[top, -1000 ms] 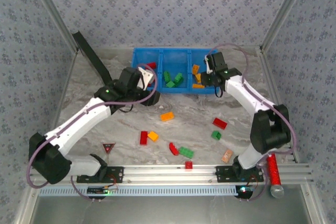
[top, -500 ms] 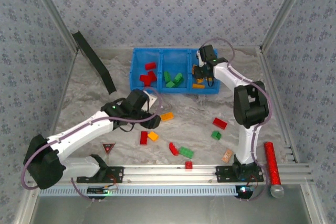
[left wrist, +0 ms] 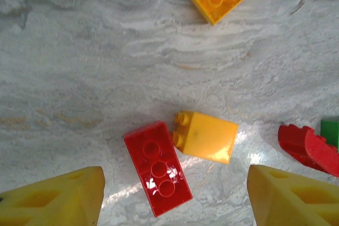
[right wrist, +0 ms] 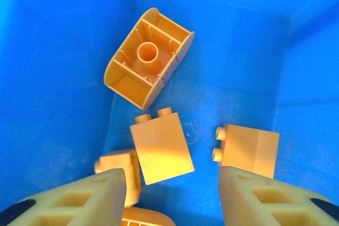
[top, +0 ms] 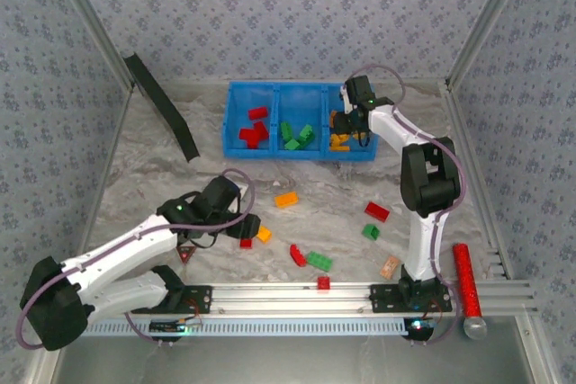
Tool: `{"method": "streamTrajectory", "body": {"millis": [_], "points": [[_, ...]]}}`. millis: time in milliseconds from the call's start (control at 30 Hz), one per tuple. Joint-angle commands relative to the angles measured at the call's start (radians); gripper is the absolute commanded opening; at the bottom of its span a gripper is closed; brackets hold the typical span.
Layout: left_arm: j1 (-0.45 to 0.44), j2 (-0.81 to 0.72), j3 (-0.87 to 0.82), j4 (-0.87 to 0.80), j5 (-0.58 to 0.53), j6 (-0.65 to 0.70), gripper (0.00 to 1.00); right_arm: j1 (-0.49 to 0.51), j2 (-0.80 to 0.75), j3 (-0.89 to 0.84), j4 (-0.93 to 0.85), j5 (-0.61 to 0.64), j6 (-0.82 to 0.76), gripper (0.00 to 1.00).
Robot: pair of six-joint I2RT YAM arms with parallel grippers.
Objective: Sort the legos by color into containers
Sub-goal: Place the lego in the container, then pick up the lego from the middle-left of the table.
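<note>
Closest to you, by the near edge of the desk [top: 148, 186], a small red brick [top: 323, 282] lies alone, with a green brick [top: 318, 261] and a curved red piece [top: 297, 255] just behind it. A little farther in, toward the left, your left end effector [left wrist: 175, 197] hangs over the desk, spread wide and holding nothing. In its wrist view a red lego [left wrist: 158, 169] lies flat between the fingers, studs down. An orange-yellow lego [left wrist: 206, 137] lies on its side just beside it, apparently touching at a corner.

Expect these to be light, rigid and glossy: they should not crush or bend, but may slip in the grip or skate on the smooth desk. I would take the red lego across its 2 long flat sides, on the body and clear of the studs. The neighbour sits close enough that a finger could knock it.

Farther on, another orange-yellow brick [top: 286, 199] lies loose mid-desk. At the far edge stands the blue tray [top: 297, 86], with reds [top: 252, 132] in the left compartment, greens [top: 297, 137] in the middle and orange-yellows in the right. Your right end effector [right wrist: 169, 194] hovers in that right compartment, fingers apart and empty, above several orange-yellow pieces [right wrist: 161, 149], 1 of them blurred.
</note>
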Motion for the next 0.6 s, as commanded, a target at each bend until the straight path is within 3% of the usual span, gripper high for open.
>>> {"method": "streamTrajectory", "body": {"millis": [0,200,567], "points": [[-0.026,-0.013,-0.03,-0.014,-0.002,-0.067,0.71,-0.004,-0.015,0.035,-0.029,-0.015,-0.005,0.53],[-0.084,-0.031,-0.116,0.009,-0.03,-0.144,0.71,0.0,-0.08,0.032,-0.062,-0.022,-0.015,0.59],[-0.095,0.045,-0.153,0.106,-0.046,-0.158,0.71,0.019,-0.238,-0.025,-0.106,-0.021,-0.03,0.65]]}}
